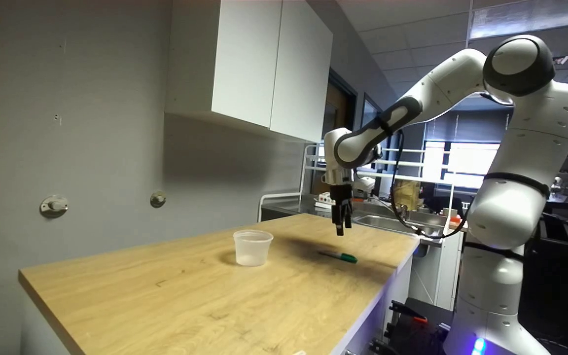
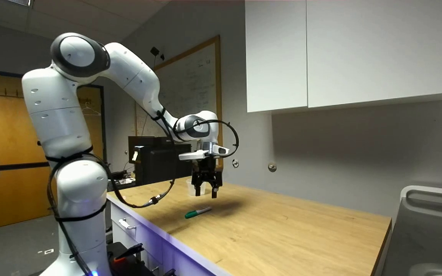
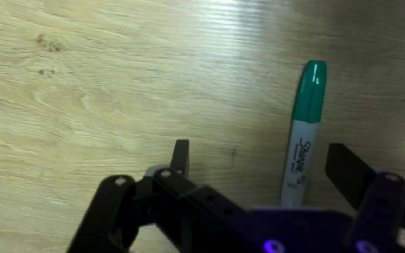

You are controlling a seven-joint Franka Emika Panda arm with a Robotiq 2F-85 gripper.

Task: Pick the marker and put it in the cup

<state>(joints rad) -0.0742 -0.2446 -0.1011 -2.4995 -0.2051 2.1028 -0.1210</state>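
- In an exterior view, the hand (image 1: 343, 230) hangs above the table (image 1: 185, 291); a green-capped marker (image 1: 339, 255) lies flat beneath, a cloudy cup (image 1: 253, 248) stands apart.
- In an exterior view, the marker lies below the hand, the cup behind.
- Wrist view: fingers (image 3: 346, 172) spread wide, holding nothing; the marker shows between, nearer the finger at the view's right, its length roughly across their closing line.

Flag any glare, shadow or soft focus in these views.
Wrist view: pale glare on the countertop; the dark hand looks softer than the marker, whose Sharpie lettering is legible. Both exterior views: a dark shadow near the marker. In an exterior view, the window blows out white.
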